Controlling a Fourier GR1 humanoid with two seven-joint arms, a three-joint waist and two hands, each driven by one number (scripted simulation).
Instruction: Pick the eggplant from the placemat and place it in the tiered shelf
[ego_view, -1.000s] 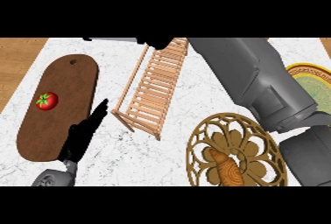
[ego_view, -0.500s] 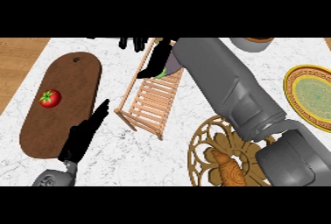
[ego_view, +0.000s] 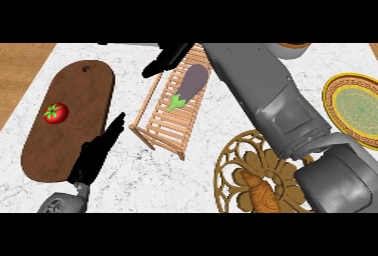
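Fingers of my right hand (ego_view: 168, 58) are straight and hold nothing, reaching over the far end of the tiered shelf (ego_view: 171, 116). The eggplant (ego_view: 190, 85) lies on the shelf's upper slats, stem end toward me, apart from the fingertips; the placing step looks done. My left hand (ego_view: 96, 155) rests open at the lower left, fingers up, over the near edge of the brown board (ego_view: 70, 100).

Risk, as I judge it: the shelf slopes and its slats are narrow, so the eggplant could slide or roll off if my withdrawing right forearm (ego_view: 273, 95) brushes the frame, which it passes just beside.

Surroundings: a tomato (ego_view: 55, 113) sits on the board, well apart from the shelf. A patterned placemat (ego_view: 244, 165) lies on the table (ego_view: 184, 185) partly under my forearm. A yellow-rimmed plate (ego_view: 356, 107) stands at the right edge. Nothing visible blocks a retreat toward me.
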